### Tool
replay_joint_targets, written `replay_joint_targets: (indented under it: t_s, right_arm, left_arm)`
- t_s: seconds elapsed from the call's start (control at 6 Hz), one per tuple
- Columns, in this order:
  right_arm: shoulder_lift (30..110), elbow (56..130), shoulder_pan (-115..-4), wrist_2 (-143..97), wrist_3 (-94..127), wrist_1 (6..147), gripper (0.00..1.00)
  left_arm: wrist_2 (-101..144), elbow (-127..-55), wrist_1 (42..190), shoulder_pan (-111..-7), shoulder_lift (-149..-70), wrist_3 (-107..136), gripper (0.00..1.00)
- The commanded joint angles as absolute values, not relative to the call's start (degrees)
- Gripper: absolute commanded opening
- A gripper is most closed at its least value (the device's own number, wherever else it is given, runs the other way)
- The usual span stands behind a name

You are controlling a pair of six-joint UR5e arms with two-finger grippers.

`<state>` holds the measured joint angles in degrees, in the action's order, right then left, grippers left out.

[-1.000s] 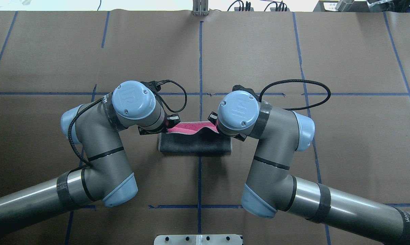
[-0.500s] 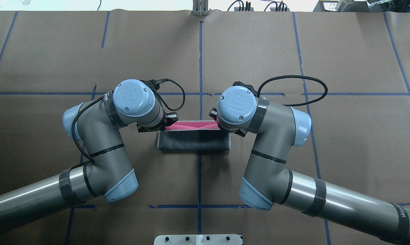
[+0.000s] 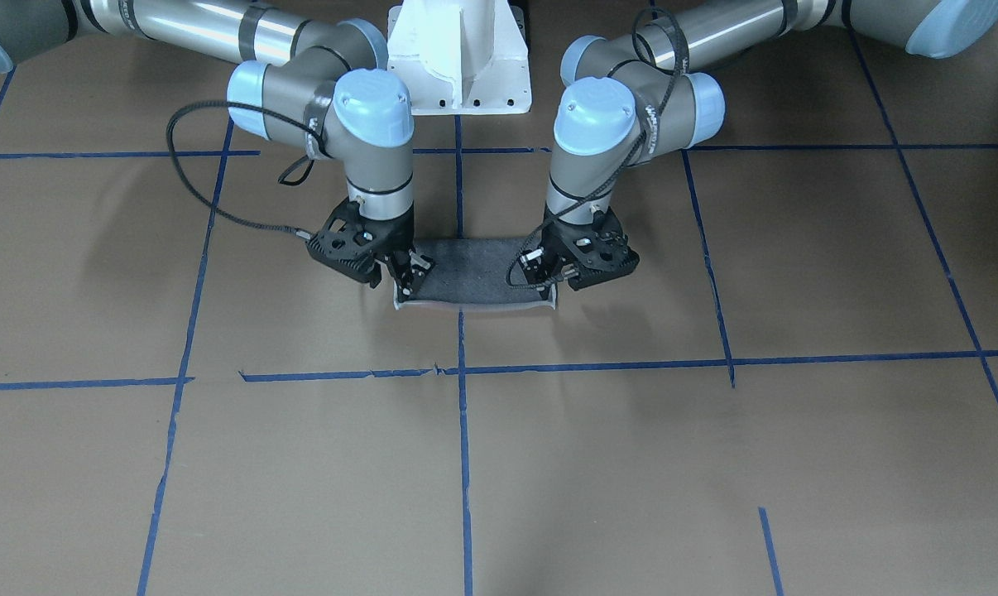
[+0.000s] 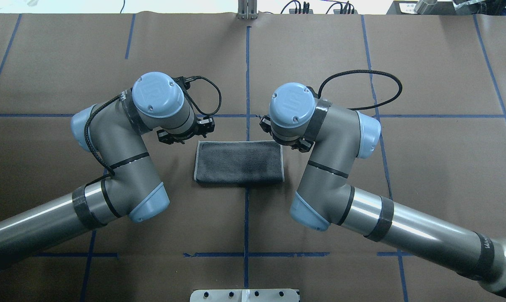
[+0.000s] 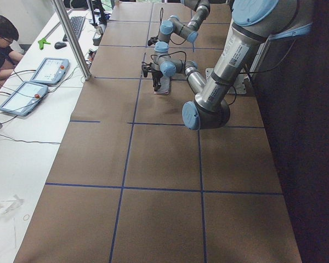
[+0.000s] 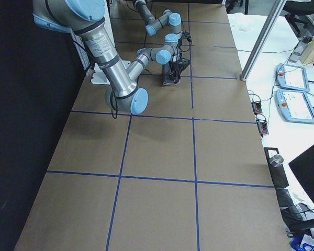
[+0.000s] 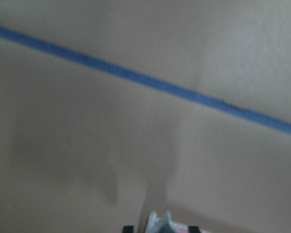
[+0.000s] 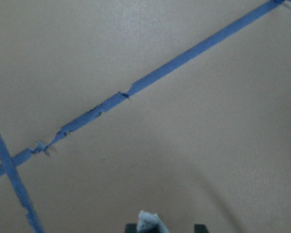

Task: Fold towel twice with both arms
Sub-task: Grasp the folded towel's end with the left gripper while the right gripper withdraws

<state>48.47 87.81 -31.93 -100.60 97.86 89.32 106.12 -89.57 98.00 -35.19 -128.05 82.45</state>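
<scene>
Pink face gone: towel (image 4: 239, 163) flat grey rectangle mid-frame on bench (image 4: 320, 63), first fold laid. Left hand (image 3: 547, 286), right hand (image 3: 405, 284) each release towel corner; second fold remains.

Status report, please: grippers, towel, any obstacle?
Left gripper and right gripper opening at far corners of grey terry towel, pale-edged. Folded once, grey side up. Nothing in the way.

Front view: left gripper (image 3: 549, 280), right gripper (image 3: 405, 278) at towel (image 3: 476, 269) corners; tips dark, too small, so you can't read grip. Overhead: wrist caps (image 4: 158, 94) hide both grippers' tips. Left wrist view blurred; both wrist views cut towel corner and fingers (image 8: 199, 227) at bottom edge. Side views, upper centre: grippers too small for you to judge.
</scene>
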Motion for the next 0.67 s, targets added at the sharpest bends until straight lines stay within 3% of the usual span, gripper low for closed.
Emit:
replay_joint_targets:
  t_s: [0.0,0.5]
  right_arm:
    - [47.99,87.01,-35.76,-107.55,92.14,89.47,1.0]
    - [54.62,93.12,-42.69,-116.26,75.13,90.0,1.0]
  left_arm:
    - [112.22,-89.91,98.17,-36.74,-127.88,79.54,1.0]
    - [108.14,-94.74,105.77,-30.17,-122.11,82.42,1.0]
